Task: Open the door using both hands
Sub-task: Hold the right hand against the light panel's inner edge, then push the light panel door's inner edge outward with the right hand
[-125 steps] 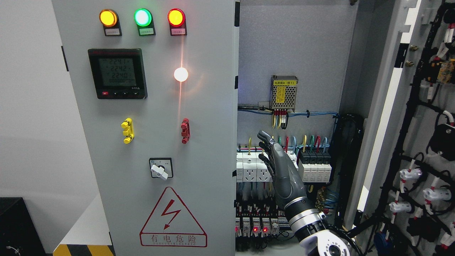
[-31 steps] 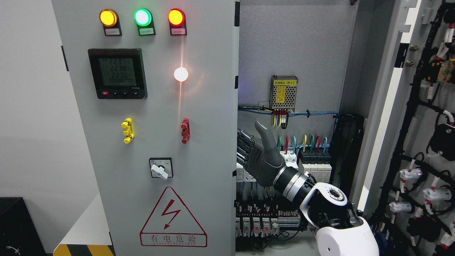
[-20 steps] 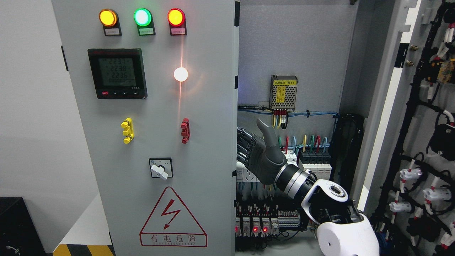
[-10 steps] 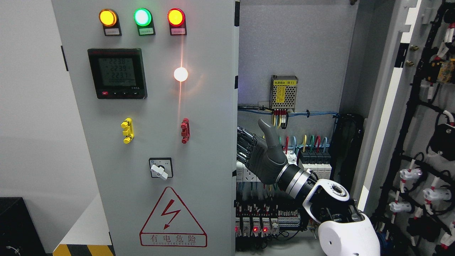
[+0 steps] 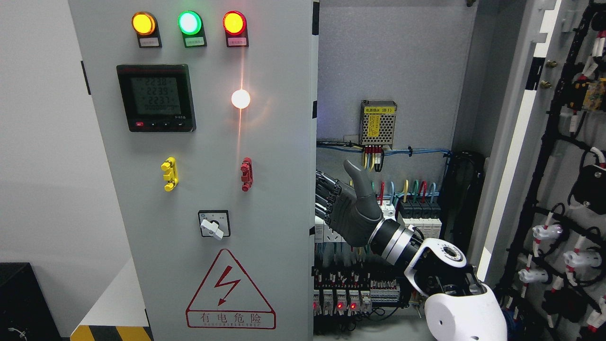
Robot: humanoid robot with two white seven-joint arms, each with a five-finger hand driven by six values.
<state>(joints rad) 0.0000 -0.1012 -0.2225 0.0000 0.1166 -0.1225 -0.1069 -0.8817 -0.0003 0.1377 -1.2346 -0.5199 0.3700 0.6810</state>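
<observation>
The grey left door [image 5: 203, 142] of the electrical cabinet stands in front of me, with three lit lamps, a meter and a warning triangle on its face. My right hand [image 5: 352, 215] comes in from the lower right and lies inside the cabinet opening, against the door's right edge [image 5: 314, 199]. The hand's far end goes out of sight behind that edge. The right door [image 5: 563, 166] is swung wide open at the far right, its wired inner side facing me. My left arm does not show.
Inside the open cabinet [image 5: 393, 57] are a perforated power supply [image 5: 378, 122], a row of breakers with coloured wires [image 5: 419, 215] and terminal blocks with red lights [image 5: 341, 303]. A rotary switch [image 5: 214, 224] sits on the left door. A black box [image 5: 19, 303] stands at the lower left.
Since 6.3 s ago my right hand has turned and moved left from the breakers to the left door's edge. Over the last second it has barely shifted. The door looks unmoved.
</observation>
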